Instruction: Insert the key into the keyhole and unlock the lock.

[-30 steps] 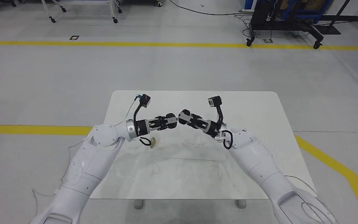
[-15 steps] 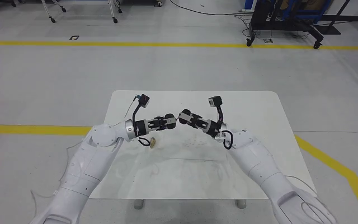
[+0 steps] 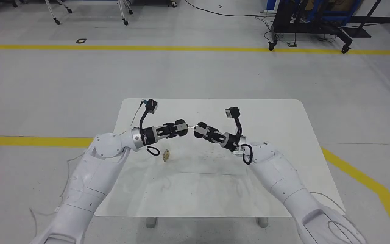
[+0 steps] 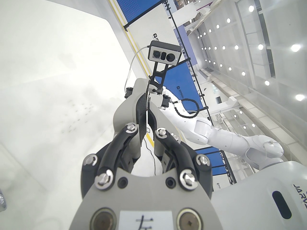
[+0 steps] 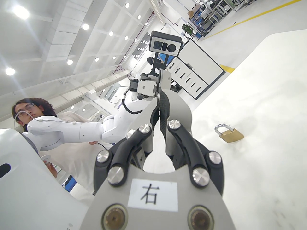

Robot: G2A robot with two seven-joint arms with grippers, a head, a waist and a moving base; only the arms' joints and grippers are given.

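Lock [image 3: 166,157] spotted by anyone? Where's it sitting? (tinker)

Yep. Brass body, silver shackle, lying flat on the bench [image 3: 274,122]. It's well in from every edge, on the left arm's side, near that arm's looped cable [image 3: 152,150]. (volt)

And the end effectors? (tinker)

Both are up over the middle of the bench, pretty much tip to tip. From its own wrist view the left end effector [image 4: 146,105] is pinched narrow, pads pressed together. The right end effector [image 5: 159,106] is the same deal, squeezed tight. Both sit well apart from the lock, so there's decent room around it. (volt)

What are they holding? (tinker)

Hard to say tbh. From the top there's a tiny pale sliver [image 3: 194,127] right between the two tips. It's too small to tell what it is or which side grips it. There's also a silvery bit [image 4: 1,199] cut off at the left wrist view's edge, can't make that out either. (volt)
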